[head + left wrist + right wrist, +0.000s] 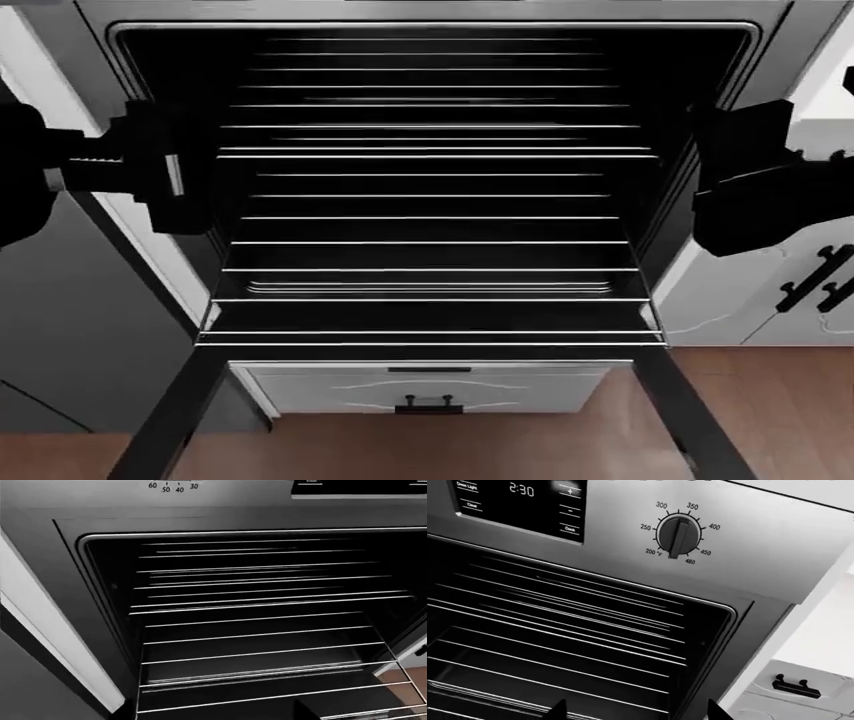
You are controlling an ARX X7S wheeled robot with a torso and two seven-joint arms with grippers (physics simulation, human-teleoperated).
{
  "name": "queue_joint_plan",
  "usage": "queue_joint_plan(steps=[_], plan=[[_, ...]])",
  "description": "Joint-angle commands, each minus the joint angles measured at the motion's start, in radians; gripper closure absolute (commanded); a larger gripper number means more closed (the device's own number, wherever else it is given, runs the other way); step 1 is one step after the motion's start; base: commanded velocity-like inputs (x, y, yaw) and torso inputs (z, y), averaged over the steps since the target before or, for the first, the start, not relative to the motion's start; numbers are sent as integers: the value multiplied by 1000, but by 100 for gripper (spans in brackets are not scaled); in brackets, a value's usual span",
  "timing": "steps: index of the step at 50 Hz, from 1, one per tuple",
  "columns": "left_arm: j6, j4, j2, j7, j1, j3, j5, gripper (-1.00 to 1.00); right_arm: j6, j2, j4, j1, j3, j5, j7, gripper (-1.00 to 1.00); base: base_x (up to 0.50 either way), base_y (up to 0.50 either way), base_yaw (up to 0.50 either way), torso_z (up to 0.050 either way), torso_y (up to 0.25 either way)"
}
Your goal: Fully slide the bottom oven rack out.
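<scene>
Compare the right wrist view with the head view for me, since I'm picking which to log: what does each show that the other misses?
Only the right wrist view shows the control panel: the temperature knob and the clock display reading 2:30.

Only the head view shows both arms beside the opening, the bottom oven rack with its front edge drawn forward past the opening, and the drawer below.

Both show the oven open, its black cavity crossed by wire racks, and white cabinets with dark handles alongside.

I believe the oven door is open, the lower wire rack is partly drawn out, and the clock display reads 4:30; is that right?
Not quite: the black clock display reads 2:30, as the right wrist view shows. The dark-framed oven door is open and the lower silver wire rack is partly drawn out.
</scene>
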Motion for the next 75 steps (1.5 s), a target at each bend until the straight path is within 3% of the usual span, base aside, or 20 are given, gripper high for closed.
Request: queue_joint_plan(steps=[1,55,63,75], plan=[[5,-1,0,-30,-73,40,-53,-100,6,-2,16,68,-41,40,22,-100,0,0,0,0,-240],[48,8,-14,15,-165,128,-45,-100,-38,39,-5,81,-104,6,-31,-100,0,0,0,0,-208],[67,-24,30,25,-172,145,-11,-100,-52,2,36,50,-133,-15,-51,-100,0,0,0,0,-7],[93,-110,169,66,-141,201,98,-100,-44,-121,205,50,-203,-111,-65,-100,0,0,0,0,0]])
